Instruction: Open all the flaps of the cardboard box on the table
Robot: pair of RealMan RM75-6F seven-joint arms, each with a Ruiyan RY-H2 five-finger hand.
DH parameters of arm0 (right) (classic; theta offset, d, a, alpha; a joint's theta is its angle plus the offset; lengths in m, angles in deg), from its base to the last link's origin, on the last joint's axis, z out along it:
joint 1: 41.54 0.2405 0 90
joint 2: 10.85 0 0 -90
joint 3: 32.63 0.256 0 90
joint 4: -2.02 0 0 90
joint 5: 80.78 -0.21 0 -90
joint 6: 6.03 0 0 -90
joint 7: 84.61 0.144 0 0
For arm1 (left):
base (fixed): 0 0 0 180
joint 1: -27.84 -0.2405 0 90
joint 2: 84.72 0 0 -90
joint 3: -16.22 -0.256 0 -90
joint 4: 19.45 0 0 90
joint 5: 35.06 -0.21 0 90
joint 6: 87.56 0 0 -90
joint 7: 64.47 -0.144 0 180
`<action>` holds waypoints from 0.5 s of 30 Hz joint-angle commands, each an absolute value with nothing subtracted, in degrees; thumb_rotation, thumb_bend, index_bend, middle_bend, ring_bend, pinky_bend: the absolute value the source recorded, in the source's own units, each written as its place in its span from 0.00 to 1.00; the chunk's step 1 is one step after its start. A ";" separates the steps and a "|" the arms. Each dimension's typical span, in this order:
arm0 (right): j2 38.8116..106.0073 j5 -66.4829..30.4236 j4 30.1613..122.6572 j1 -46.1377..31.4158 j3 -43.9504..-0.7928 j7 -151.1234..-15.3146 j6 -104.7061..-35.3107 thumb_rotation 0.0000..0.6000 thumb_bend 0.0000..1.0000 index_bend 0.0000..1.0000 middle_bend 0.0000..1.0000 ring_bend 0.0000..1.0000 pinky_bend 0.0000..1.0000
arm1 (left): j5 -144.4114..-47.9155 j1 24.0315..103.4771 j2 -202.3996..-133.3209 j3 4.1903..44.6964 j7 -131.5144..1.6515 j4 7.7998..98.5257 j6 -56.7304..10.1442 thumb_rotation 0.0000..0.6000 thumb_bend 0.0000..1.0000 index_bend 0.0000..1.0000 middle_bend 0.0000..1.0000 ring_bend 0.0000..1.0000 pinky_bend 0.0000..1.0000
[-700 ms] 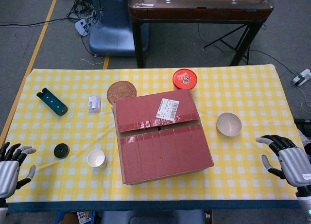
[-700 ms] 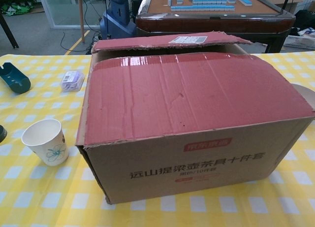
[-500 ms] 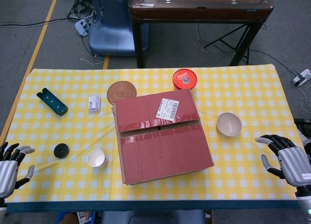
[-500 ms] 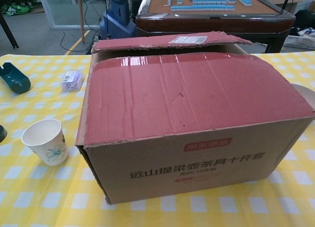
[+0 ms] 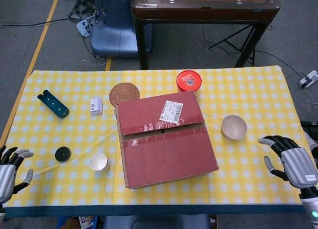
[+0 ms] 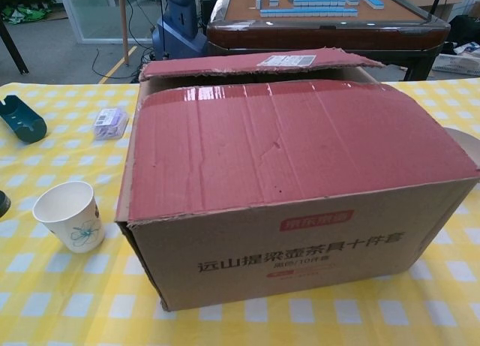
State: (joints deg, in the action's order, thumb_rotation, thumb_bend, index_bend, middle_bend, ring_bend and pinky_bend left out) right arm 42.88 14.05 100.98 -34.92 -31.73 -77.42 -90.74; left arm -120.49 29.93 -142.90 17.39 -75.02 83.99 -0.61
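change: both hands have shifted slightly since the earlier frames. Our left hand [image 5: 9,172] has slid out toward the table's near left corner; our right hand [image 5: 294,162] has edged in a touch toward the box. Nothing else moved.
meaning: we read this as pre-approach, no flap work begun.
box: brown cardboard box with red taped top flaps [image 5: 164,139] sits mid-table, well apart from both sets of fingertips, between the two hands. Near flap [image 6: 289,147] lies flat; far flap [image 6: 255,62] is slightly lifted, with a dark gap at the seam.
left hand: above the table edge, fingers spread, holding nothing. White paper cup [image 5: 99,162] stands between its fingers and the box.
right hand: fingers [image 5: 276,142] apart and loosely curved, empty. Beige bowl [image 5: 234,126] lies just beyond the fingertips, toward the box.
chest view: neither hand shows.
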 commanded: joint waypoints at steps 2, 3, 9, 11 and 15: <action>42.48 13.52 101.61 -34.14 -31.11 -78.07 -89.93 1.00 0.43 0.27 0.27 0.22 0.26 | -120.11 29.99 -142.64 17.50 -74.78 84.05 -0.84 1.00 0.44 0.39 0.26 0.13 0.00; 42.34 13.34 101.86 -33.88 -30.88 -78.19 -89.71 1.00 0.43 0.27 0.27 0.22 0.26 | -120.10 30.03 -142.57 17.55 -74.69 84.10 -0.86 1.00 0.44 0.39 0.26 0.13 0.00; 40.64 12.49 103.93 -29.70 -28.96 -78.47 -84.74 1.00 0.43 0.27 0.27 0.22 0.26 | -120.42 30.19 -142.48 17.57 -74.83 84.41 -0.91 1.00 0.44 0.40 0.26 0.13 0.00; 40.26 11.77 104.69 -27.52 -28.00 -79.09 -81.97 1.00 0.42 0.26 0.27 0.22 0.26 | -120.59 30.15 -142.56 17.47 -74.93 84.51 -0.86 1.00 0.44 0.40 0.26 0.13 0.00; 40.17 10.29 106.51 -23.26 -26.07 -81.56 -76.82 1.00 0.39 0.23 0.25 0.20 0.26 | -120.69 29.91 -142.43 17.32 -75.17 84.78 -0.57 1.00 0.44 0.41 0.26 0.13 0.00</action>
